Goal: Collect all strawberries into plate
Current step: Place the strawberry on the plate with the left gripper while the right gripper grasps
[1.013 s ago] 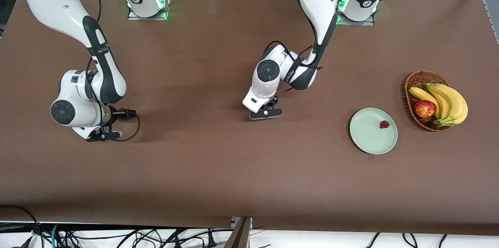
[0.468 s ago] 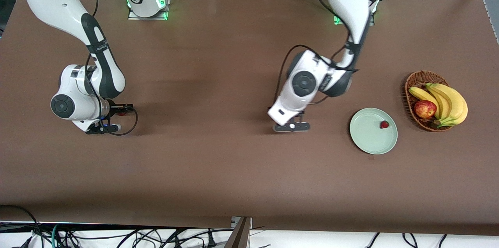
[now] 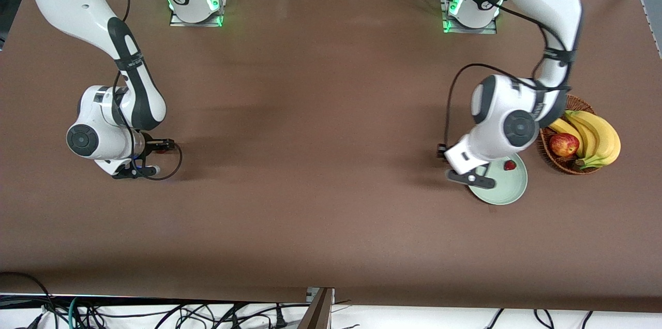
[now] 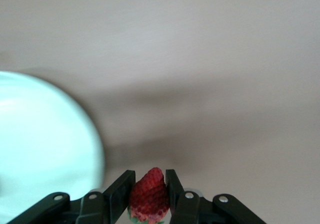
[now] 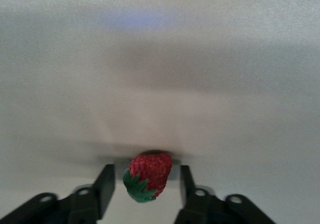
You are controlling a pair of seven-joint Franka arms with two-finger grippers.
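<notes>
The pale green plate (image 3: 499, 190) lies near the left arm's end of the table with one strawberry (image 3: 510, 165) on it. My left gripper (image 3: 470, 179) is over the plate's rim on the side toward the right arm. It is shut on a second strawberry (image 4: 148, 193), with the plate (image 4: 40, 149) beside it. My right gripper (image 3: 155, 157) is low over the table near the right arm's end. It is open, and a third strawberry (image 5: 148, 176) lies on the table between its fingers (image 5: 102, 189), touching neither.
A brown wicker basket (image 3: 556, 105) stands beside the plate toward the left arm's end. It holds bananas (image 3: 595, 135) and a red-yellow apple (image 3: 563, 144). The brown table (image 3: 310, 189) stretches between the two arms.
My left arm has swung from the table's middle to the plate's rim, carrying its strawberry. My right gripper has hardly moved.
</notes>
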